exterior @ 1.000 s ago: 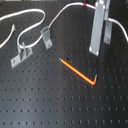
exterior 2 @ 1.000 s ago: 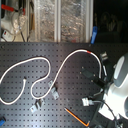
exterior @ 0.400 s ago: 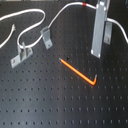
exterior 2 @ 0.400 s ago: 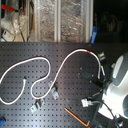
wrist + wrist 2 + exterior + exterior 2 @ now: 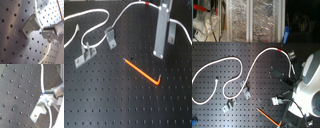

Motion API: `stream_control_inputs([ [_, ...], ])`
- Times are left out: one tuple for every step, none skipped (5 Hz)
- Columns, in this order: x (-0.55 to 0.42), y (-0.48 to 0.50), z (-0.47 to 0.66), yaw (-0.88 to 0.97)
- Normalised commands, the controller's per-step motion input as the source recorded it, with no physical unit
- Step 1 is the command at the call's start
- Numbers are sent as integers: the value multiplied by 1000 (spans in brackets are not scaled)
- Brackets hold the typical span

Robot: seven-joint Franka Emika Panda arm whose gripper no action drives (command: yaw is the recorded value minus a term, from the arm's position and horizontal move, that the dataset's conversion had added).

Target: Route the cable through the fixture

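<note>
**Hidden or unclear**
- Claw [image 5: 47,101]: both wrist views show two grey metal fingers, one with a screw head. The opposing finger is just behind the one with the screw head. Whether the claw is wide, narrow or clamped cannot be told.
- Cable [image 5: 42,79]: in both wrist views the white cord runs up to the claw's tip, disappears between the fingers and reappears on the far side. No contact between finger and cord can be confirmed.
- Tall grey bar [image 5: 161,30]: it hangs above the surface [image 5: 114,100] and is cut off by the upper edge of the first exterior view. The cable meets it near that edge. The bar belongs to the claw.
- Robot arm [image 5: 309,82]: a blurred white body, cut off by the edge of the second exterior view.

**Count**
- Cable: one. From the claw it arcs away across the black perforated surface, forms a loop and then a wide bend, with its loose end farthest from the claw.
- Red tape band [image 5: 281,50]: one, on the cable near the claw.
- Metal brackets: three.
  - The near bracket [image 5: 37,112] is just beside the claw, with the cable passing alongside it.
  - The middle bracket [image 5: 110,37] and the far bracket [image 5: 84,55] stand well apart from the claw, by the cable's loop. Whether the cord touches them cannot be made out.
- Orange L-shaped rod [image 5: 141,71]: one, lying flat near the grey bar and clear of the cable.
</note>
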Motion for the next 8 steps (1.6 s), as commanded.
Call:
stream_control_inputs([
  [-28, 14, 0, 94],
  [4, 3, 310, -31],
  [0, 0, 23, 0],
  [-42, 28, 328, 0],
  [-45, 26, 106, 0],
  [-29, 17, 96, 0],
  [-109, 304, 266, 0],
  [-84, 422, 329, -63],
])
